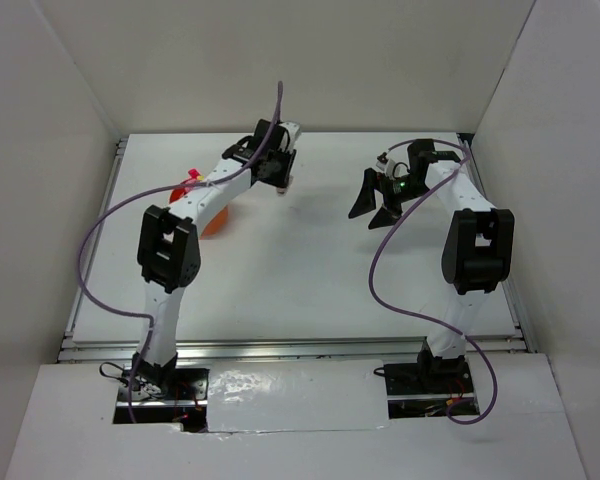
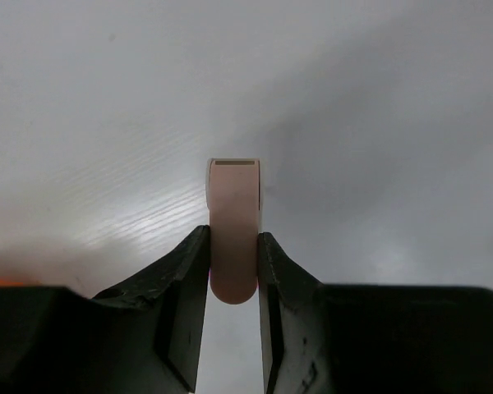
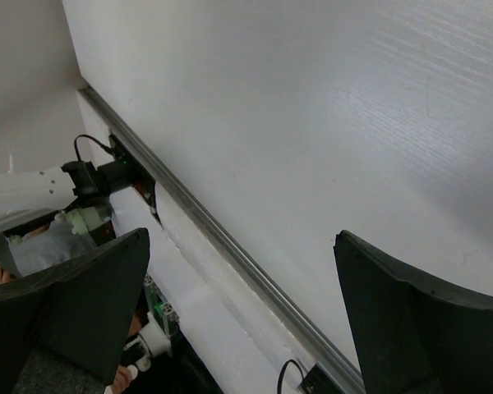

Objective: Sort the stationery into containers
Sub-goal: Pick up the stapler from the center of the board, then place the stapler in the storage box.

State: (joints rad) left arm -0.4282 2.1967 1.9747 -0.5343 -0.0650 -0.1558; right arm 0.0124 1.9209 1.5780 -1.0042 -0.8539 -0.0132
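A small pale pink eraser point(image 2: 232, 197) with a rounded near end stands between the fingers of my left gripper point(image 2: 234, 234), which is shut on it well above the white table. In the top view my left gripper point(image 1: 283, 178) is at the back centre-left. The orange tub point(image 1: 213, 220) shows only partly, under the left arm, with a pink item point(image 1: 191, 178) sticking out behind it. My right gripper point(image 1: 376, 208) hangs at the back right with its jaws wide open and nothing between them. In its wrist view the right gripper point(image 3: 240, 238) frames bare table and a metal rail.
White walls close the table on three sides. A metal rail point(image 3: 230, 246) runs along the near edge, with the arm bases and wiring beyond it. Purple cables point(image 1: 90, 250) loop out from both arms.
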